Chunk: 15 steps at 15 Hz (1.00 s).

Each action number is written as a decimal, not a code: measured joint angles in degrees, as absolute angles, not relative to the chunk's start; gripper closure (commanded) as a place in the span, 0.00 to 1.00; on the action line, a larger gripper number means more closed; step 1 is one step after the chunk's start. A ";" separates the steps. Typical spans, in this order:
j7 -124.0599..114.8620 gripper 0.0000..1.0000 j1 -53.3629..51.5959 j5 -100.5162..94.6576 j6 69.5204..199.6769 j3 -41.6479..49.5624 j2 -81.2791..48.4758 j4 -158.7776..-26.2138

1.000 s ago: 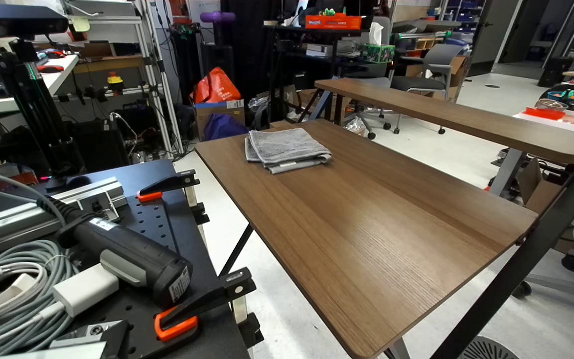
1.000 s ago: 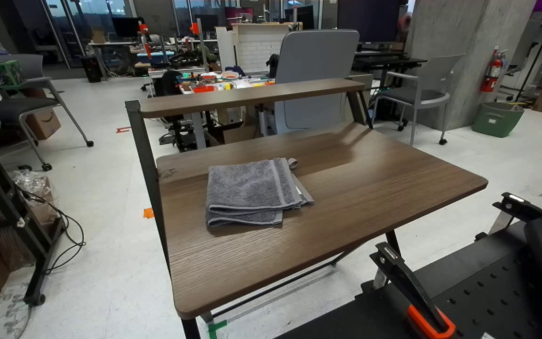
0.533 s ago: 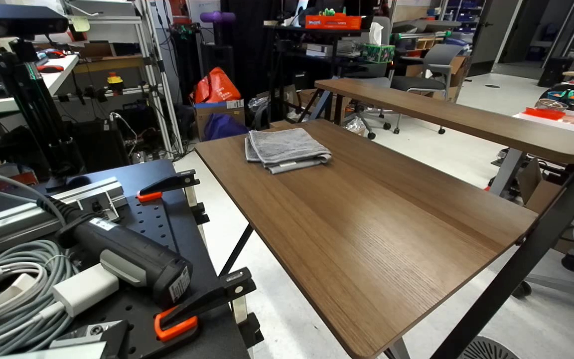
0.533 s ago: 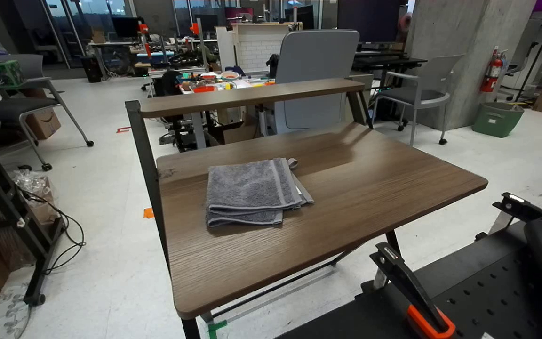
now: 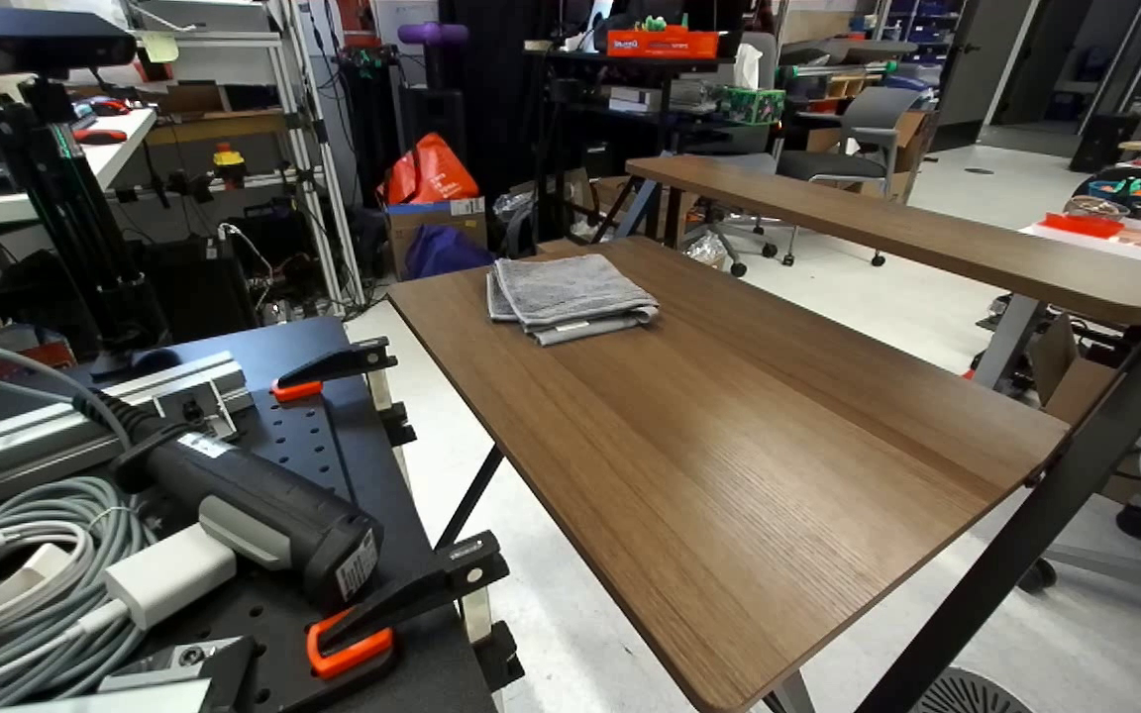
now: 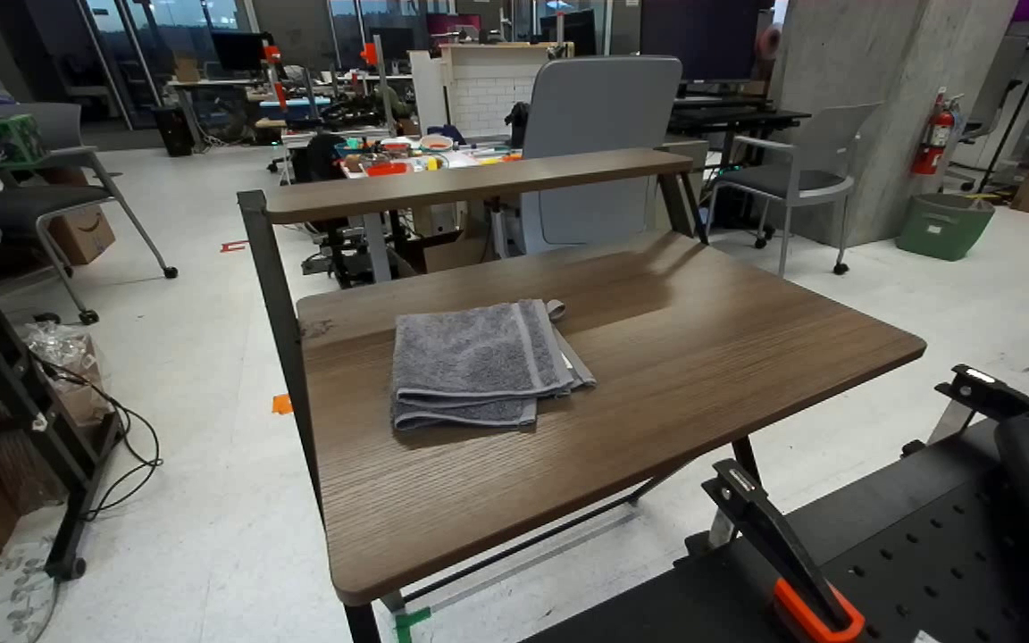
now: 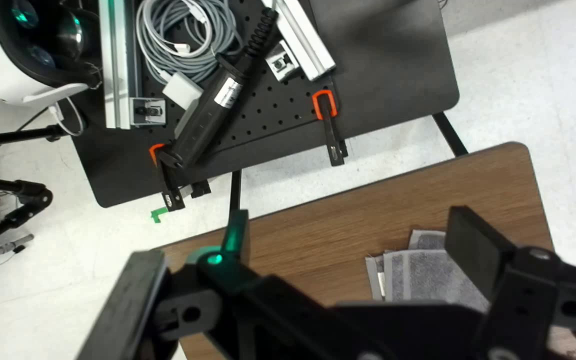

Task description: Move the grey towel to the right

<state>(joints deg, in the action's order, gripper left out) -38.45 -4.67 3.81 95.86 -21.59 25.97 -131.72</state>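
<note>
The grey towel [image 5: 575, 287] lies folded and flat on a brown wooden table [image 5: 729, 456], near the table's far end in this exterior view. It also shows in an exterior view [image 6: 479, 353], near the table's left end, with a small loop at its upper right corner. In the wrist view the towel [image 7: 428, 272] lies below the gripper, partly hidden by the right finger and the gripper body. My gripper [image 7: 354, 235] is open, with a wide gap and nothing held between the fingers. It is above the table and apart from the towel. Neither exterior view shows the arm or gripper.
A raised wooden shelf [image 6: 479, 186] runs along one long side of the table, on dark metal uprights. A black bench [image 7: 383, 65] stands beside the opposite side, with clamps [image 7: 329, 125], a black handheld device [image 7: 208, 115] and coiled cables [image 7: 188, 35]. A floor gap separates them.
</note>
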 measured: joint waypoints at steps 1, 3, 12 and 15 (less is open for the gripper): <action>-40.70 0.00 -4.78 3.43 98.58 -22.64 24.49 -131.86; -44.73 0.00 -4.81 1.55 103.34 -23.83 20.96 -131.67; -54.23 0.00 -5.48 -2.29 119.79 -19.41 -0.67 -124.35; -58.70 0.00 -7.52 -2.90 126.66 -17.01 -8.27 -121.46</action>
<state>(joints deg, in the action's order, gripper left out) -58.70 -7.52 -2.90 126.66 -17.01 -8.27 -121.46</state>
